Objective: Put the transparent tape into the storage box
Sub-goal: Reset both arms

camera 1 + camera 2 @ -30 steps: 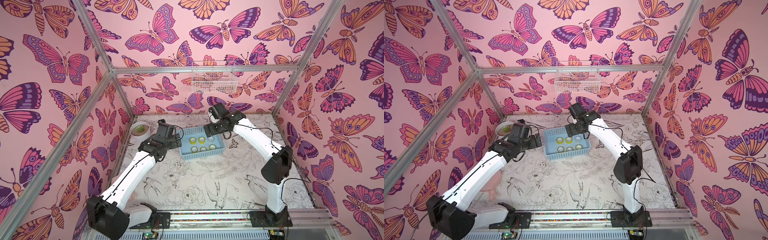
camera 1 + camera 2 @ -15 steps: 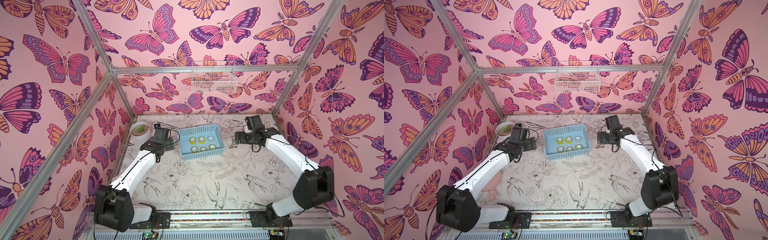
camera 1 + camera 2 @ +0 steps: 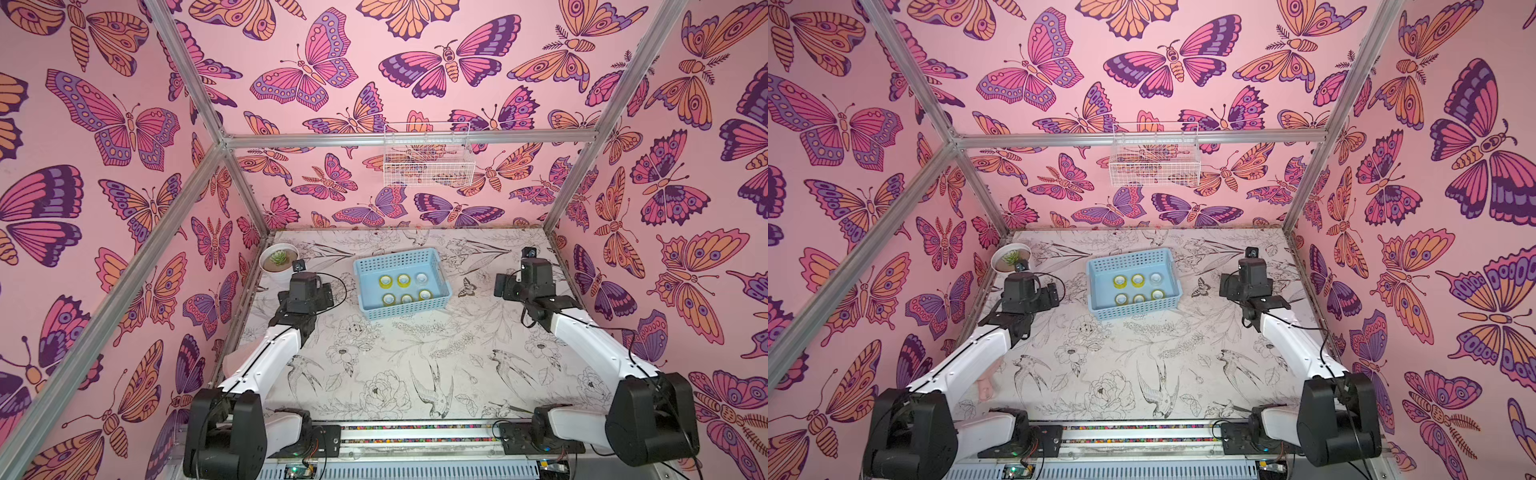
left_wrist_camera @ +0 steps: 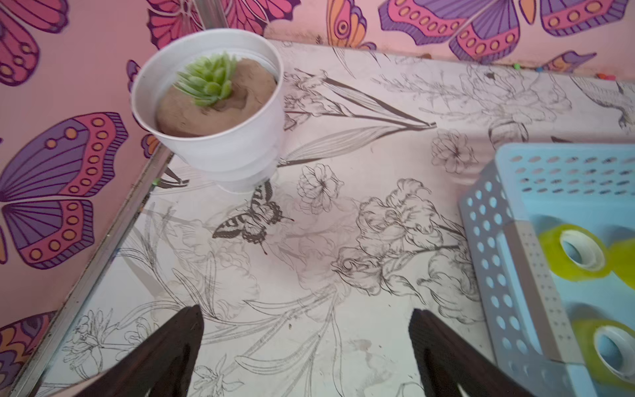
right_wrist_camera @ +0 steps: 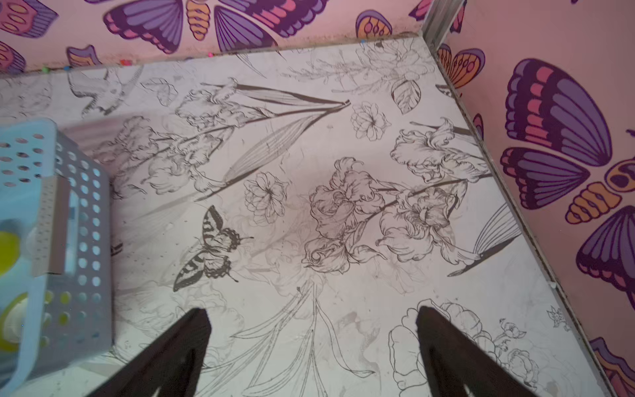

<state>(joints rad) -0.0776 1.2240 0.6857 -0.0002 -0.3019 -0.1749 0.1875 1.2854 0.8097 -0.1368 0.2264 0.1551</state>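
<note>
Ahead of my left gripper (image 4: 305, 311), fingers spread wide and empty above the table (image 3: 395, 365), no tape waits to be picked up. Just off its right finger sits the storage box (image 3: 409, 309), and on its floor lie all six rolls of transparent tape (image 3: 402, 280), flat, in two rows of three, five yellow-tinted and one colourless roll (image 3: 421, 278). Beyond the box my right gripper (image 5: 311, 310) hangs equally wide and empty, the box wall off its left finger. Both top views show no roll outside the box, so I judge the job done, with only parking the arms left. For room: the plant pot (image 4: 223, 151) stands beyond the left gripper's fingertips, tight against the butterfly wall (image 4: 68, 86), so I would not push forward there. The box's lattice side, near that gripper's right finger, could be nudged by a sideways swing. The right gripper has bare table ahead, with the cell wall (image 5: 549, 120) and its floor rail off its right finger. Open table lies behind both grippers, toward the bases.
</note>
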